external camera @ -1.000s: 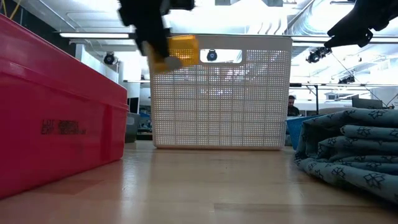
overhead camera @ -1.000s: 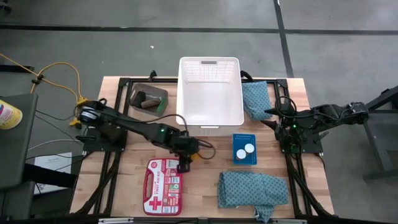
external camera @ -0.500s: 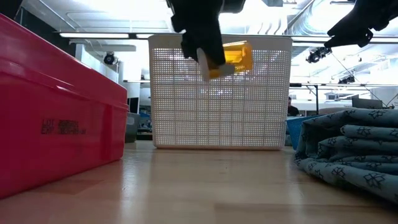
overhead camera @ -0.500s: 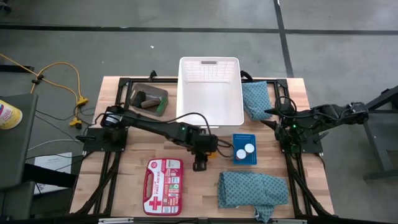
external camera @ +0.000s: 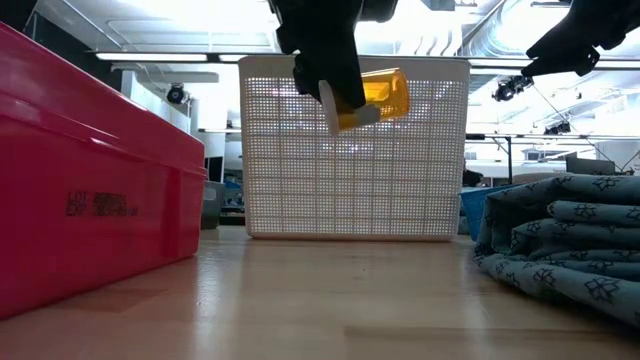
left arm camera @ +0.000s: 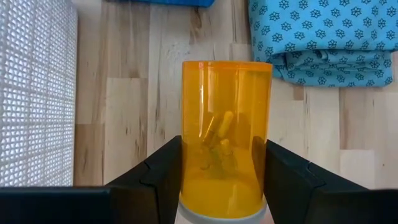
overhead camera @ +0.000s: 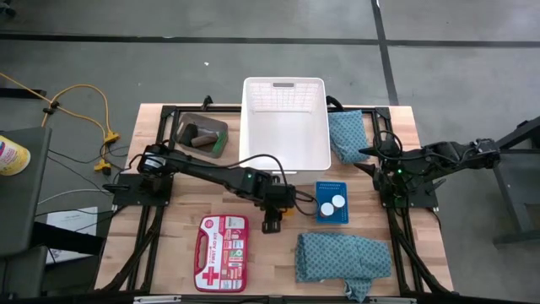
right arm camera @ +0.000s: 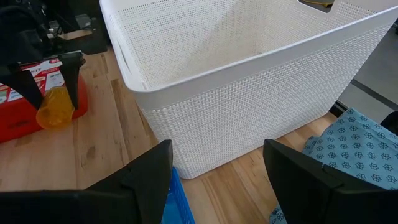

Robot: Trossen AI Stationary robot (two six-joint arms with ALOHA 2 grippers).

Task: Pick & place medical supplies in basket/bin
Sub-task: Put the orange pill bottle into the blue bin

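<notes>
Two teal cloths, two white caps, one orange bottle, one basket.

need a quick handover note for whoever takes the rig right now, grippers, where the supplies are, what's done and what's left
Left gripper: shut on the orange bottle, held above the table in front of the white basket.
Right gripper: open, empty, waiting at the table's right side.
Done: the dark bin holds small rolls and a green piece.
Left: the basket looks empty. Bottle to drop in; two white caps on the blue tray; one teal cloth right of the basket, another at the near edge.
</notes>
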